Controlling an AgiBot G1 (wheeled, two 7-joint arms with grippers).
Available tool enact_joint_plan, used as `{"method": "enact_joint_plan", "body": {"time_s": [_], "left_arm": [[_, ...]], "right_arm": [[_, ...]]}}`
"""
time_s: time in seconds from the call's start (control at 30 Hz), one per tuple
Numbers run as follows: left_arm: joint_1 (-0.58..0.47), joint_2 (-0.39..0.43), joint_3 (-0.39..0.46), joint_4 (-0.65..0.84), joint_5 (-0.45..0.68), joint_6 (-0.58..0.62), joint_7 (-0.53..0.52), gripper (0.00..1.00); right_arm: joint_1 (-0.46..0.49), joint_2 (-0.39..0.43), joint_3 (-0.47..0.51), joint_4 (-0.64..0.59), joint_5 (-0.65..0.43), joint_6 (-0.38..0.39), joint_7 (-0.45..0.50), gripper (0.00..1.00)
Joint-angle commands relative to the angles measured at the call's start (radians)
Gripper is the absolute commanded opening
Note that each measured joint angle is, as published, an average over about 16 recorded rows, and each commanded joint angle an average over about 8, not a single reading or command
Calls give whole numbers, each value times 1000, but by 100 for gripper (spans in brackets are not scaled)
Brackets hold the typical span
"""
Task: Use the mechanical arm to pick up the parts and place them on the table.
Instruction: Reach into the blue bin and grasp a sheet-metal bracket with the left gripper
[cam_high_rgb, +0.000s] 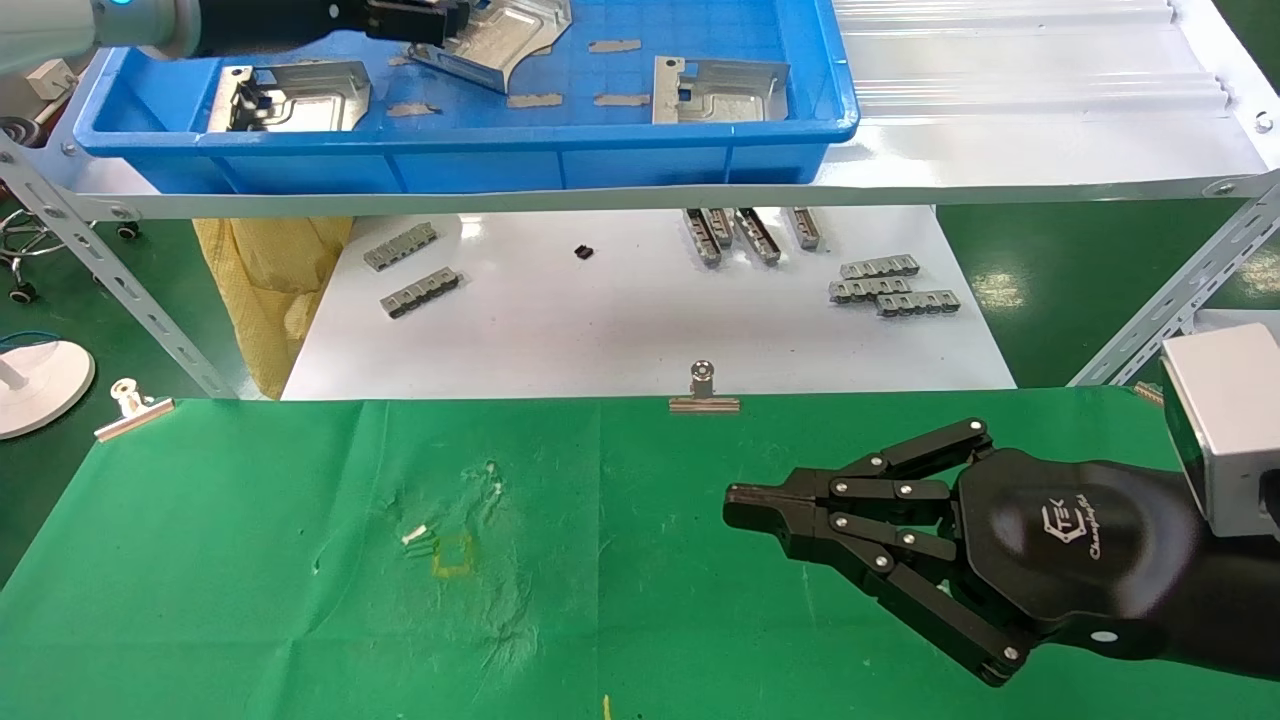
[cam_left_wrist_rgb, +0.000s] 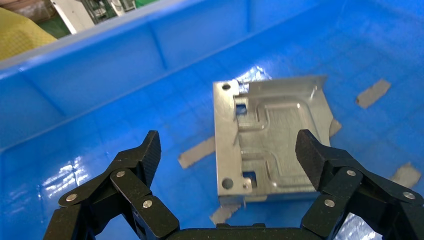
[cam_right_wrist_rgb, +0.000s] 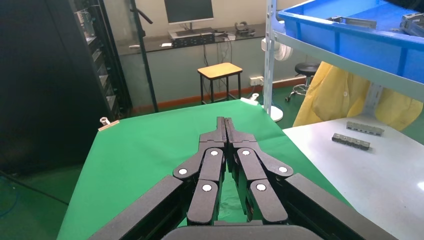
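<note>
At the head view's upper left, the left tool (cam_left_wrist_rgb: 227, 162) hangs wide open around a silver part (cam_left_wrist_rgb: 267, 140) in the blue tray (cam_high_rgb: 470, 150), apparently mid-pickup; closing comes next, while the right tool (cam_high_rgb: 745, 505), fingers together, idles over the green bench (cam_high_rgb: 250, 560).

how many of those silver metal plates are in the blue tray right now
3, all inside the blue tray: one plate at its left end, one at its right end, and one at the back by the open left gripper. None looks hidden.
</note>
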Motion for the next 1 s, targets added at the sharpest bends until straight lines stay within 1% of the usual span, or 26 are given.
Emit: {"method": "enact_joint_plan", "body": {"time_s": [0.03, 0.07, 0.43, 0.7, 1.0], "left_arm": [[-5, 10, 5, 18, 7, -9, 8, 0], [-5, 14, 6, 22, 10, -11, 13, 0], [8, 43, -4, 47, -5, -45, 34, 0], [24, 57, -22, 54, -31, -105, 32, 0], [40, 66, -29, 55, -43, -137, 23, 0]], "right_arm": [[0, 0, 0, 0, 0, 0, 0, 96], [0, 0, 0, 0, 0, 0, 0, 100], [0, 0, 0, 0, 0, 0, 0, 100], [0, 0, 0, 0, 0, 0, 0, 100], [0, 0, 0, 0, 0, 0, 0, 100]]}}
